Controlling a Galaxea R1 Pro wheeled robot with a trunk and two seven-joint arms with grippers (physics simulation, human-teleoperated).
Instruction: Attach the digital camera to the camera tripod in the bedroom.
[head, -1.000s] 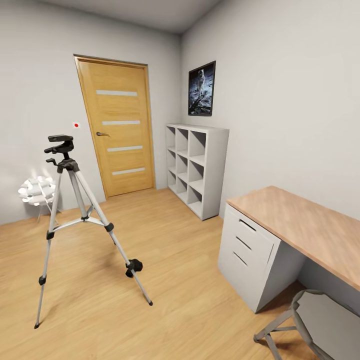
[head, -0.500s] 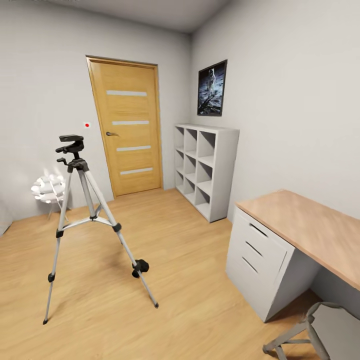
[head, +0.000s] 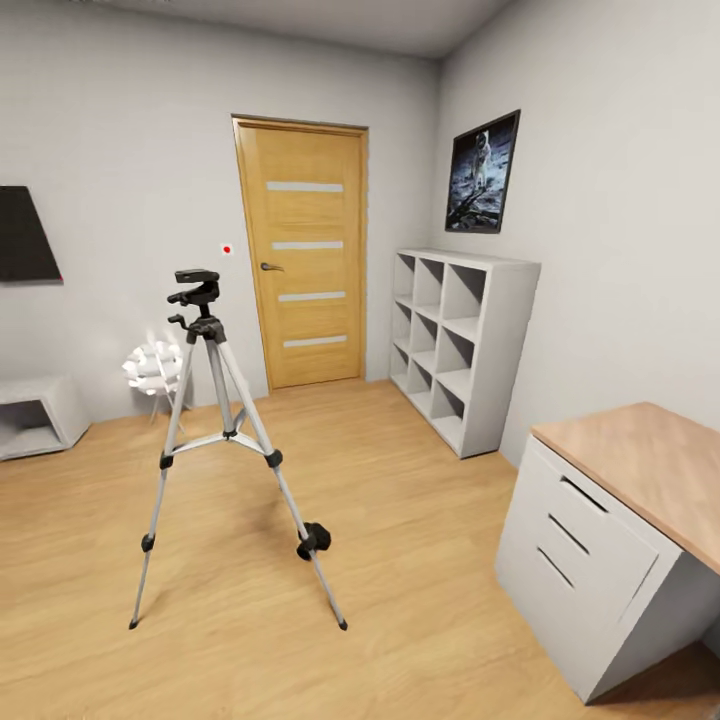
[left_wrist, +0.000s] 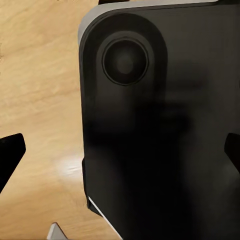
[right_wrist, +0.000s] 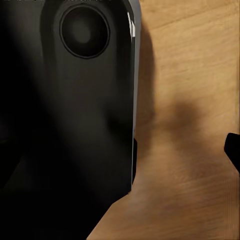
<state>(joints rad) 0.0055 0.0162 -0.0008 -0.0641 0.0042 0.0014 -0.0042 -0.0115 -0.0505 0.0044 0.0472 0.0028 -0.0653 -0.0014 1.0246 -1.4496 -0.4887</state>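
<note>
Gripper fingertips (left_wrist: 10, 152) are showing dark at the left wrist view's edges beside the robot's black body, apparently spread and holding nothing, while the camera tripod (head: 215, 440) is standing splay-legged at lower left for stability, the digital camera (head: 313, 541) seemingly lying by its leg.

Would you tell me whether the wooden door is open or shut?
Shut: the door sits flush in its frame, with no gap showing.

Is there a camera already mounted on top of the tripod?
No. In the head view the camera tripod stands on the wood floor with its black pan head bare, nothing attached on top.
</note>
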